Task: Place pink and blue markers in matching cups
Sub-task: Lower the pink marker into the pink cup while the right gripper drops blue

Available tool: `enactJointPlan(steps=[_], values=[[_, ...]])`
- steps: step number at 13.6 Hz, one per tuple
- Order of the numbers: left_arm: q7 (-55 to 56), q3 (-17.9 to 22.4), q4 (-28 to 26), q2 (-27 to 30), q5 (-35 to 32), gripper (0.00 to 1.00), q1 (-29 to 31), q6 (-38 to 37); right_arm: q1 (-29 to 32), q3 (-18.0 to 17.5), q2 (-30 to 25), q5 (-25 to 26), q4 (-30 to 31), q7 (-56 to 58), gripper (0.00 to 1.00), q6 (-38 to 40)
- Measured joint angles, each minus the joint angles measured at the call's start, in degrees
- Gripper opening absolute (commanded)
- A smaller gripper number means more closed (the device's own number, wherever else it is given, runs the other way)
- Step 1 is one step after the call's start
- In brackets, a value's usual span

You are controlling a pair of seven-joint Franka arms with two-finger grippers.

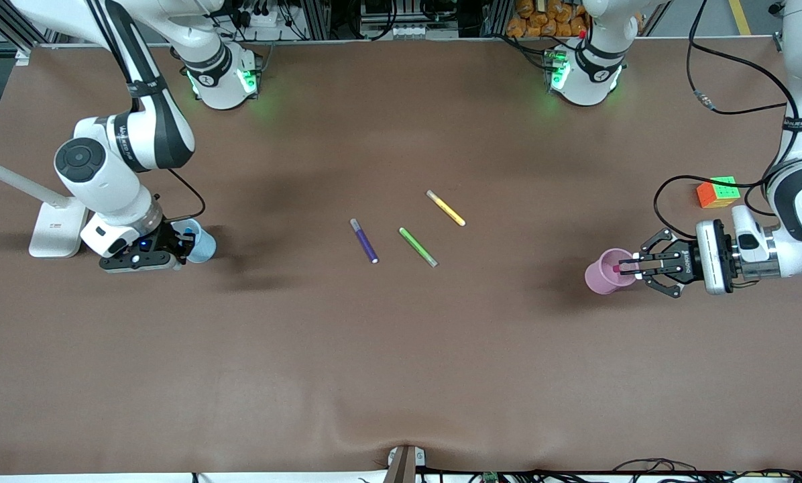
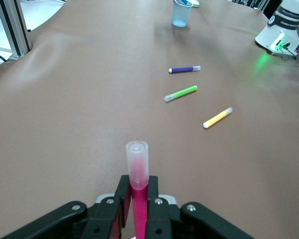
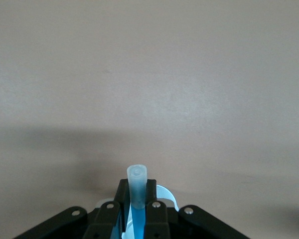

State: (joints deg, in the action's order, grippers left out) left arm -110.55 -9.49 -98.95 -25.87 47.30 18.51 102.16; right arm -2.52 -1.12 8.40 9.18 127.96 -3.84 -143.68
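My left gripper [image 1: 632, 267] is shut on the pink marker [image 1: 619, 267], held over the mouth of the pale pink cup [image 1: 604, 274] at the left arm's end of the table. In the left wrist view the pink marker [image 2: 137, 169] sticks up, pale end outward, between the shut fingers of the left gripper [image 2: 138, 185]. My right gripper [image 1: 183, 243] is shut on the blue marker [image 1: 188, 233] over the pale blue cup [image 1: 203, 245] at the right arm's end. In the right wrist view the right gripper [image 3: 137, 191] clamps the blue marker [image 3: 137, 185], with the blue cup's rim [image 3: 168, 197] beneath.
A dark purple pen [image 1: 364, 240], a green pen [image 1: 418, 247] and a yellow pen [image 1: 445, 207] lie in the middle of the table. A colour cube [image 1: 717, 191] sits near the left arm. A white lamp base [image 1: 55, 228] stands beside the right arm.
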Motion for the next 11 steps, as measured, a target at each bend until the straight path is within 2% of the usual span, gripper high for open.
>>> enactJointPlan(steps=[5, 6, 7, 11], values=[[-6.6, 0.0, 0.0, -3.1, 0.4, 0.0, 2.0, -2.4, 2.6, 0.0, 0.0, 0.0, 4.2, 1.2, 0.02, -5.6], [-7.9, 0.0, 0.1, -3.7, 1.0, 0.0, 2.1, -2.4, 2.8, 0.0, 0.0, 0.0, 4.5, 1.2, 0.31, -5.7], [-8.7, 0.0, 0.5, -4.3, 1.3, 0.0, 2.1, -2.4, 2.8, 0.0, 0.0, 0.0, 4.7, 1.0, 0.99, -5.6], [-9.3, 0.0, 1.5, -5.5, 1.3, 0.0, 2.5, -3.1, 2.9, 0.0, 0.0, 0.0, 4.1, -0.3, 1.0, -3.3]])
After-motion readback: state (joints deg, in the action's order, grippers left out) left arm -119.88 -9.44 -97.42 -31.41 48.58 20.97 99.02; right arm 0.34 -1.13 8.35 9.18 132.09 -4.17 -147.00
